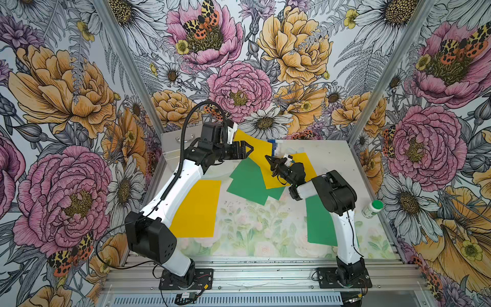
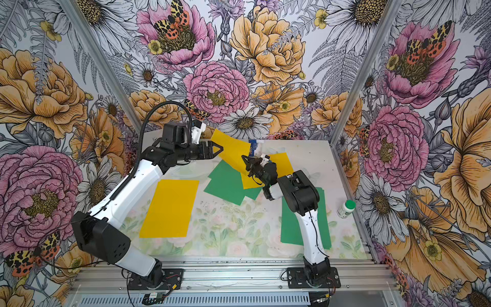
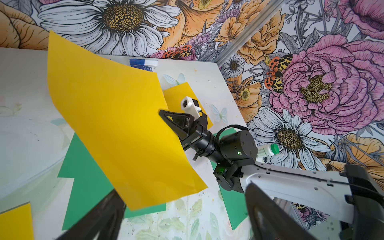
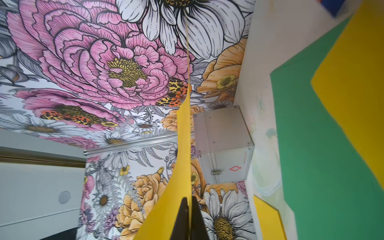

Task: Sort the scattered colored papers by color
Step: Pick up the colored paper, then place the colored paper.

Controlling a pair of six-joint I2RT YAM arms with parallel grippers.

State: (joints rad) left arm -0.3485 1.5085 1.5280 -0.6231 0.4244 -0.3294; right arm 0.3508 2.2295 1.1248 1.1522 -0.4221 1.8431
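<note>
Your right tool [image 1: 267, 159] was squeezed tight on one edge of the held yellow sheet [image 1: 261, 148]. It held that paper up off the bench [image 1: 332, 159]. The paper hung in the air, and its long side ran from that tool up toward the far left corner of the bench, where the silver case [image 1: 172, 139] sat. Your left tool [image 1: 251, 150] had its jaws spread far apart and held nothing. It was just beside the other side of the same paper. I could not tell if it touched.

A second yellow sheet [image 1: 308, 162] lay flat under your right tool. The green sheets [image 1: 247, 183] lay in the middle of the bench. One more green sheet [image 1: 317, 228] lay under the right arm, near the front edge. The lone yellow sheet [image 1: 198, 208] lay flat by the left edge.

I think the held paper belonged with that lone one. That spot lay toward the left edge from your right tool, so your left arm was the nearer one.
</note>
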